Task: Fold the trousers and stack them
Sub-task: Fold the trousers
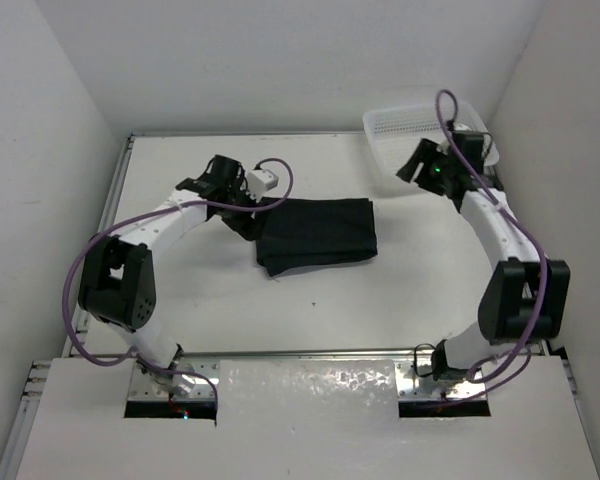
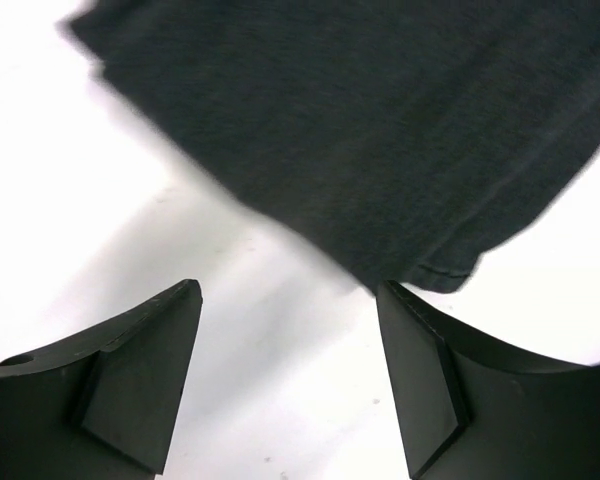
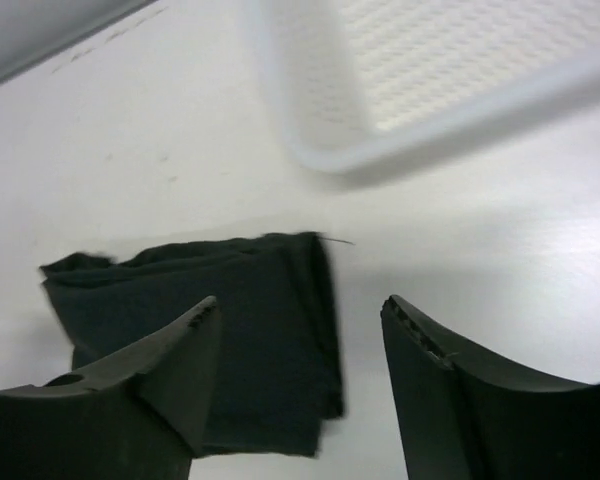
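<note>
seeing left arm bent low, left gripper (image 1: 244, 218) just beside left end of trousers (image 1: 320, 232), jaws apart, nothing between them. right arm reaches far, right gripper (image 1: 412, 166) raised near white basket (image 1: 400, 125), jaws apart, empty. we find trousers folded at middle of table (image 1: 180, 290), long axis left-right, slightly tilted.

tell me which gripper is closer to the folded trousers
The left gripper: it hovers right at the left edge of the black trousers, while the right gripper is off by the white basket.
</note>
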